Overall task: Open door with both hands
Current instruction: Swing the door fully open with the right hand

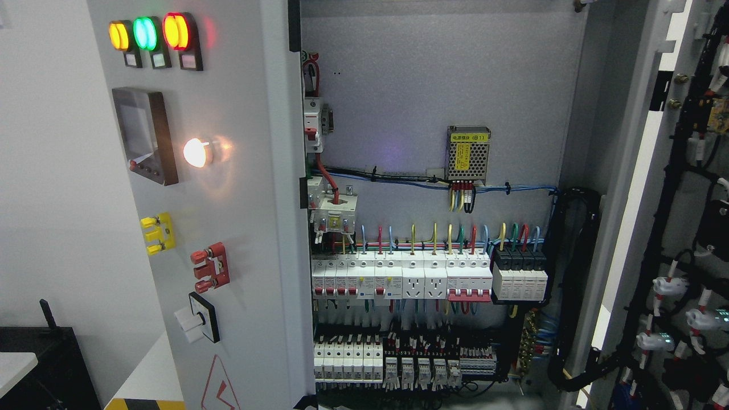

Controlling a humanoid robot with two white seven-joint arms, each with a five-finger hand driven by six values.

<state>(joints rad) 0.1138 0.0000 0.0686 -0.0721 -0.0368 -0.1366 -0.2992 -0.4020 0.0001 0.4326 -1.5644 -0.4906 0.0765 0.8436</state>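
Grey painted sheet steel, the left door [228, 228], filling the left of the head view and swung outward; right door [683, 228] at the right edge, opened wide with wiring looms on its inner face. Between them, exposed breakers [398, 276] and a power supply [468, 152]. Probably stiff, fairly heavy on the hinges, smooth and slippery on the flat. Best taken by the free vertical edge, clear of indicator lamps [151, 33] and switches. No robot hand visible; hand state impossible to tell.
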